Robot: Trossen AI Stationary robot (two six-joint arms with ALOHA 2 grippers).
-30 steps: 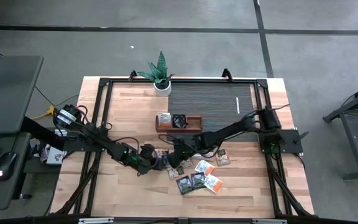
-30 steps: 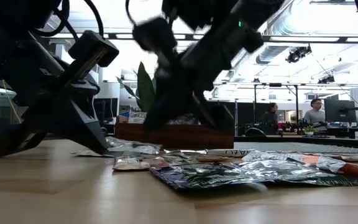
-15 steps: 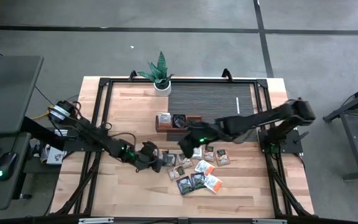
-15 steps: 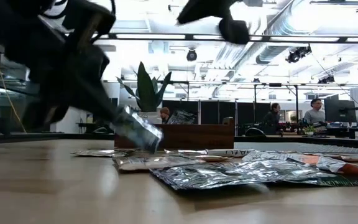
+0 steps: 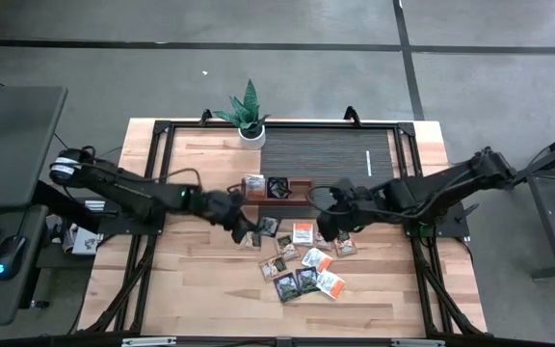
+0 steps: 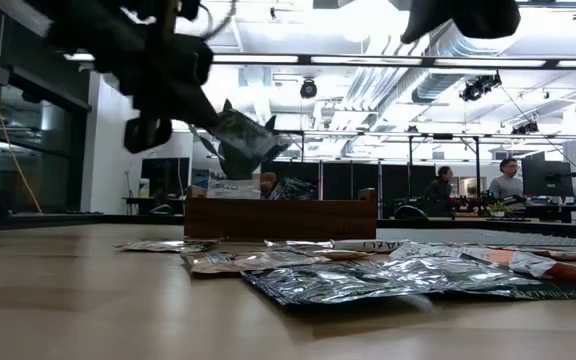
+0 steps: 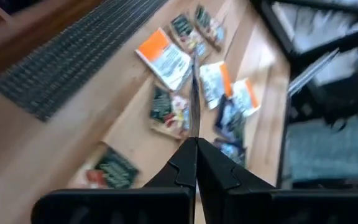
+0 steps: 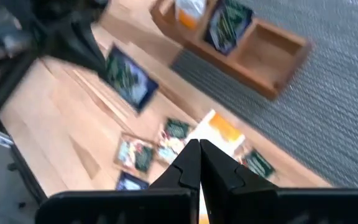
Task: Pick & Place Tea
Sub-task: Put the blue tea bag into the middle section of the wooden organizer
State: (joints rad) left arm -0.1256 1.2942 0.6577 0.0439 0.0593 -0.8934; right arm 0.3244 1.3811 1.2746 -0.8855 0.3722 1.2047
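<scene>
Tea sachets (image 5: 302,260) lie scattered on my table (image 5: 210,280) near the wooden tray (image 5: 279,189). My left tool (image 5: 249,228) hangs above the table beside the tray, pinching one dark sachet (image 6: 246,140). My right tool (image 5: 324,231) hovers over the pile, fingers pressed together, empty.

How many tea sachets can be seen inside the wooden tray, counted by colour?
Orange-white sachets: 1
Dark green sachets: 1
Total visible in the tray: 2
</scene>
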